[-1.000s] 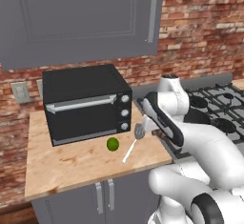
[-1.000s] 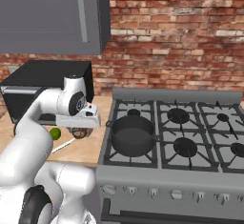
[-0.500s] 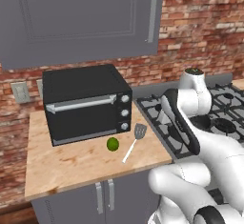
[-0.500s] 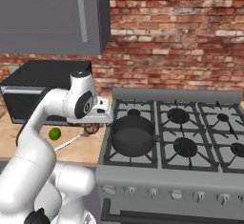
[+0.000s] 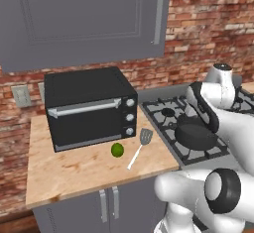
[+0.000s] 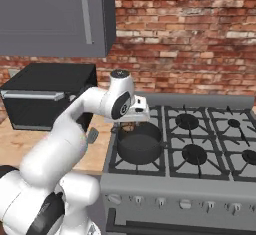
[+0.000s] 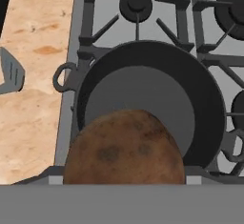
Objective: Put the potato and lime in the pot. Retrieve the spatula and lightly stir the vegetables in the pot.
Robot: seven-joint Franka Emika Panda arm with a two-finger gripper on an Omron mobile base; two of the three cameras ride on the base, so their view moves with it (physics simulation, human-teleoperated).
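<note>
Domestic kitchen, gas stove (image 6: pixel 200 144) with burners, brick wall (image 6: pixel 185 44), grey cabinets (image 5: pixel 84 19), wooden counter (image 5: pixel 74 170), toaster oven (image 5: pixel 89 105).

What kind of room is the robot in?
It looks like a kitchen. There is a gas stove with black burner grates, a black toaster oven on a pale wooden counter, and grey cupboards on a red brick wall.

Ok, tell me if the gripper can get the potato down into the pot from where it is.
Probably yes: the potato hangs right over the pot, whose inside is open and bare.
</note>
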